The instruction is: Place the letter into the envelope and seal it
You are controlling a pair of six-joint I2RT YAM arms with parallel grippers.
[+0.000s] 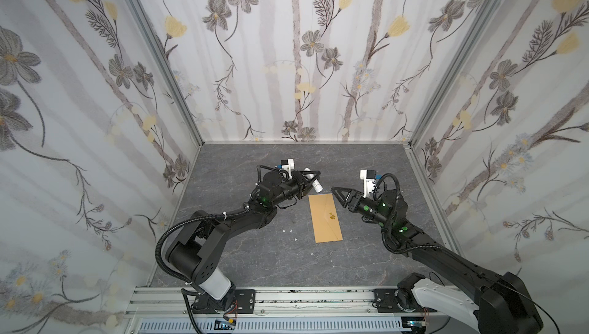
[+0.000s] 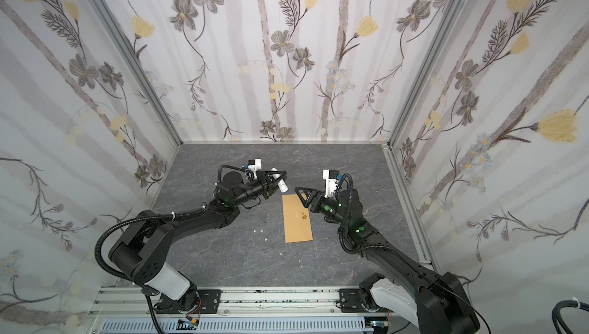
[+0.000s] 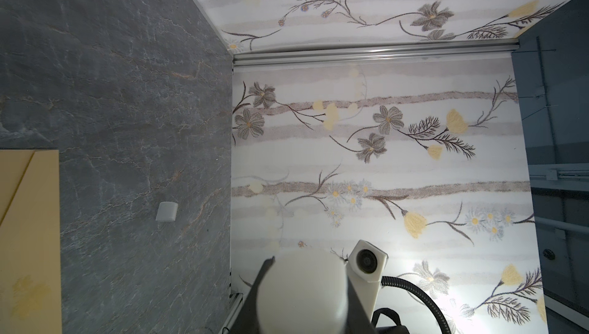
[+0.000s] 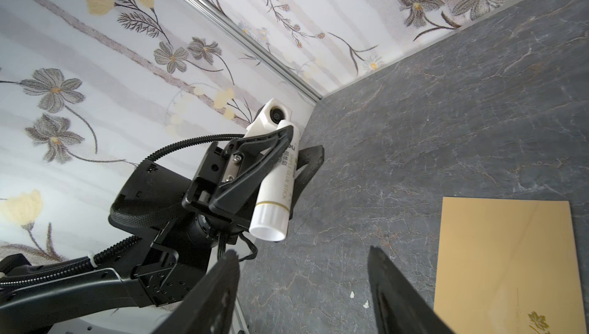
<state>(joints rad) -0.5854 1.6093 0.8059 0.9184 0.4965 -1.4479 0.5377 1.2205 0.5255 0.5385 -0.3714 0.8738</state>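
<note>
The kraft-brown envelope (image 1: pixel 325 219) (image 2: pixel 298 219) lies flat on the grey table, flap folded down, with a small yellow flower sticker on it. It also shows in the wrist views as the envelope (image 3: pixel 28 236) (image 4: pixel 510 259). The letter is out of view. My left gripper (image 1: pixel 314 177) (image 2: pixel 279 178) (image 3: pixel 309 262) (image 4: pixel 304 139) is shut on a white glue stick (image 1: pixel 315 184) (image 2: pixel 282 185) (image 3: pixel 302 291) (image 4: pixel 277 195), held off the table just beyond the envelope's far left corner. My right gripper (image 1: pixel 334 190) (image 2: pixel 299 189) (image 4: pixel 302 251) stands open and empty by the envelope's far right corner.
A small white cap-like piece (image 3: pixel 166 211) lies on the table right of the envelope. Tiny white scraps (image 1: pixel 289 230) (image 2: pixel 260 230) (image 4: pixel 352 294) dot the table left of the envelope. Floral walls close in the back and both sides; an aluminium rail (image 1: pixel 302 297) runs along the front.
</note>
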